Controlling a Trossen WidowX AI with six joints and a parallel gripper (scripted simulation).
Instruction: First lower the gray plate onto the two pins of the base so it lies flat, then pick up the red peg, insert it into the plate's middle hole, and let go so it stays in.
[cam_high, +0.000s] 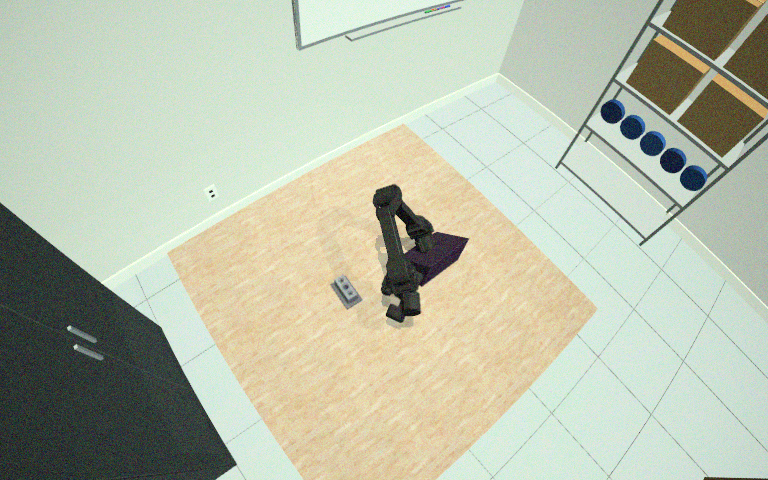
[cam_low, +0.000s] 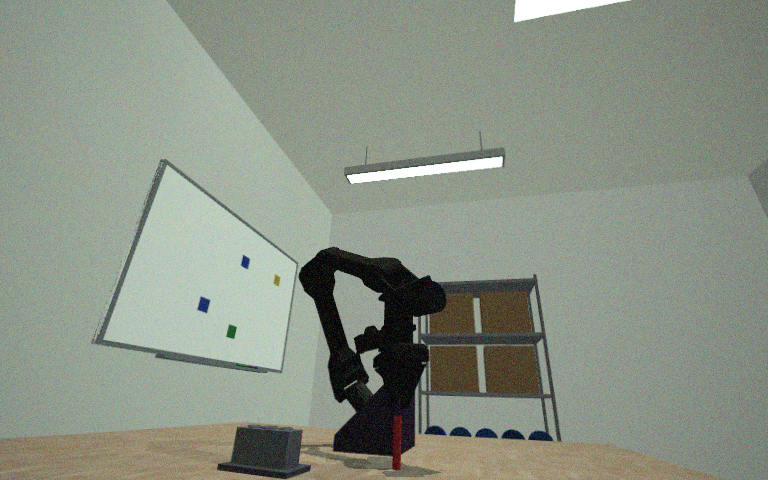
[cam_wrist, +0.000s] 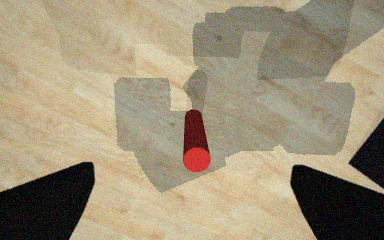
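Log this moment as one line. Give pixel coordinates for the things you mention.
end effector (cam_low: 399, 403) (cam_wrist: 194, 173): open, above peg | red peg (cam_low: 397, 444) (cam_wrist: 196, 159): upright on table (cam_high: 453, 350) (cam_low: 509, 461) (cam_wrist: 40, 130), not inserted | gray plate (cam_high: 346, 288) (cam_low: 267, 447): on base (cam_high: 353, 303) (cam_low: 283, 472)

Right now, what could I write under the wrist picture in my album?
The red peg stands upright on the wood-patterned surface, between the wide-open jaws.

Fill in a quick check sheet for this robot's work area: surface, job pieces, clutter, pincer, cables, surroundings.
Surface: wood-patterned top with shadows.
Job pieces: gray plate, apparently seated on its base; red peg upright, outside the plate.
Clutter: nothing seen.
Pincer: the pincer is open above the peg, holding nothing.
Cables: nothing seen.
Surroundings: whiteboard, shelf rack, dark cabinet, wall outlet.
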